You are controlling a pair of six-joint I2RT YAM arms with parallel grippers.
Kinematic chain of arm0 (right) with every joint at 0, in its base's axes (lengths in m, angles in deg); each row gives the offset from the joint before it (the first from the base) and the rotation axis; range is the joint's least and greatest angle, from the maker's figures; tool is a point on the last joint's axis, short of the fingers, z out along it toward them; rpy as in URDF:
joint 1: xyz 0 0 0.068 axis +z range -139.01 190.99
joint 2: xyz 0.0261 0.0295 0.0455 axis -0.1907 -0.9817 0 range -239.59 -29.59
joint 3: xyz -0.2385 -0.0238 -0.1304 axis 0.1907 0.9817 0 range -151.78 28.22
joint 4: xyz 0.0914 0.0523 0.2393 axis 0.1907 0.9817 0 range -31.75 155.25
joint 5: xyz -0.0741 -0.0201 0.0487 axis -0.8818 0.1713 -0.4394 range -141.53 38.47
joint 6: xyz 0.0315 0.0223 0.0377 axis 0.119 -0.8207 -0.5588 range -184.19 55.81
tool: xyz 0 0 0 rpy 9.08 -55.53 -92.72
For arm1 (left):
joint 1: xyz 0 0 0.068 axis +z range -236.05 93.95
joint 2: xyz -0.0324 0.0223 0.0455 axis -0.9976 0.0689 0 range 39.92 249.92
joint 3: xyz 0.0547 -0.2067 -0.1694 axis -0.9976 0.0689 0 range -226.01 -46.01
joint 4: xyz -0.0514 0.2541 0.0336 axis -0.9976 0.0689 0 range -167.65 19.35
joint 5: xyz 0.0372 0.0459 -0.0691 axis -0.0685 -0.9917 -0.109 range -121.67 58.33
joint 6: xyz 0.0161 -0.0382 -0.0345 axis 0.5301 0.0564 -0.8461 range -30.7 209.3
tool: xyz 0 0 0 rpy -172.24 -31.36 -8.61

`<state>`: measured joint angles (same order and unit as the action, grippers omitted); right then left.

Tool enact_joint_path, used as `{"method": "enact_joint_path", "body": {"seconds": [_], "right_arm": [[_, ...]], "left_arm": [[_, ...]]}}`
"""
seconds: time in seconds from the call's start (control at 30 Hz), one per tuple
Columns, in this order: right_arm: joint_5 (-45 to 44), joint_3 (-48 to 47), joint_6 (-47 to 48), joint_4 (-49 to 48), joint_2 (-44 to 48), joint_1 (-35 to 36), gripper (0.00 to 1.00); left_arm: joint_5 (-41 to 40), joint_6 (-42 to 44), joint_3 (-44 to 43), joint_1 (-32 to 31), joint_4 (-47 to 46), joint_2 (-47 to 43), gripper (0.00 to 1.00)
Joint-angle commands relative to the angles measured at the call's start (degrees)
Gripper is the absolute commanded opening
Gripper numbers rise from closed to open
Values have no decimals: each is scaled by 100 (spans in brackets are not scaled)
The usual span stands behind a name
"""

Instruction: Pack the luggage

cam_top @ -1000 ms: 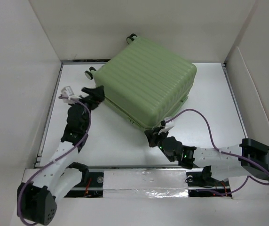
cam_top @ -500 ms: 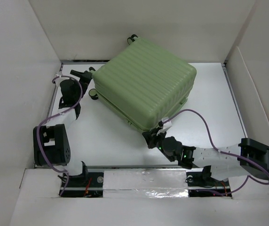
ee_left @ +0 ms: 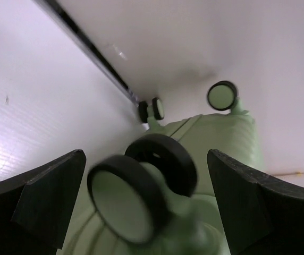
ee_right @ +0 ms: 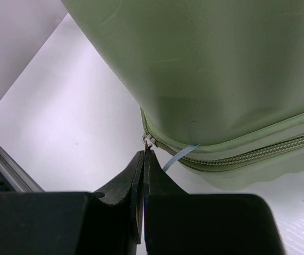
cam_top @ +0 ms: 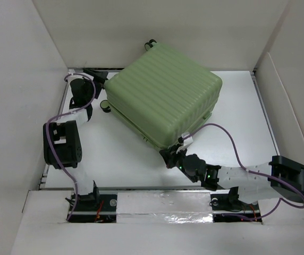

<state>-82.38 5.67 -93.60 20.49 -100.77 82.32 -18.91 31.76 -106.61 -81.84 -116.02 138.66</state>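
Since half a second ago the left arm has folded further back, carrying the left gripper (cam_top: 96, 74) deeper into the far-left corner of the table (cam_top: 120, 154), while the right gripper (cam_top: 168, 158) has crept a touch to the left along the near edge of the case.

The luggage (cam_top: 165, 95) lies flat and closed on the far middle of the table, turned at an angle, ribbed green shell upward, its wheel end towards the far-left corner.

From the left wrist, the left gripper (ee_left: 145, 154) stands spread wide. A double wheel (ee_left: 141, 191) sits close and blurred between its two black fingers (ee_left: 51, 196), with clear gaps on both sides, touching neither. Two more wheels (ee_left: 222, 95) show further along the shell, near the white wall.

The right gripper (ee_right: 144, 154) has its fingers pressed together at the near corner of the luggage (ee_right: 221, 69). The small metal zipper pull (ee_right: 149, 140) sits right at the tips, its tab nipped between them. The zipper (ee_right: 247, 154) runs off to the right along the seam, closed there, and a thin blue strip (ee_right: 179, 155) lies across the front of the seam just beside the pull.
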Motion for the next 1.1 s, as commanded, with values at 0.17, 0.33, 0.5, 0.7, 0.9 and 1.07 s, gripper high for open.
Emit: {"method": "enact_joint_path", "body": {"seconds": [0.17,0.33,0.5,0.7,0.9,1.07], "right_arm": [[844,-30,-188,-179,8,250,0],[861,-66,-197,-197,-98,250,0],[844,-48,-171,-188,-10,250,0],[782,-22,-153,102,341,250,0],[756,-74,5,374,438,250,0],[905,-293,154,278,113,197,0]], "left_arm": [[421,-337,-750,-60,-180,576,99],[517,-398,-1085,-113,-276,874,89],[780,-881,-788,-113,-1406,1086,27],[773,-944,36,-113,-2338,850,0],[597,-443,1828,-455,-3201,-293,0],[500,-320,3323,-1324,-4107,-1100,0]]}}
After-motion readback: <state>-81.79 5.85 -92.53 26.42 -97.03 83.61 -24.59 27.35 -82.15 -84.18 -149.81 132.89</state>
